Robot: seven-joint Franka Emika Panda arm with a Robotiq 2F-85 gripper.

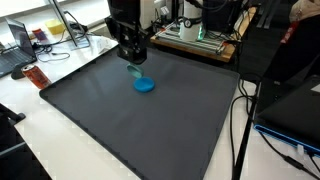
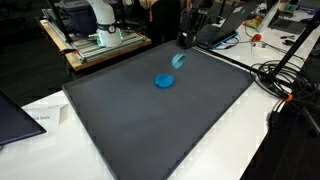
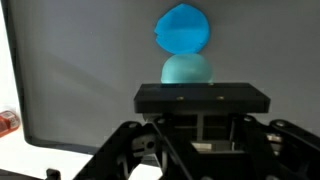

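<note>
A bright blue round disc (image 1: 145,85) lies flat on a dark grey mat (image 1: 130,125) and shows in both exterior views (image 2: 165,81). My gripper (image 1: 134,61) hangs well above and beside it (image 2: 183,48), shut on a small teal rounded object (image 1: 135,71) (image 2: 179,60) held off the mat. In the wrist view the teal object (image 3: 187,70) sits right at the front of my gripper (image 3: 195,88), with the blue disc (image 3: 183,28) beyond it. The black gripper body hides the fingertips there.
The mat (image 2: 150,125) covers a white table. A red object (image 1: 35,77) and a laptop (image 1: 15,48) lie beyond one mat edge. Equipment on a wooden board (image 1: 195,40) (image 2: 100,42) stands at the back. Cables (image 2: 285,85) trail off the table side.
</note>
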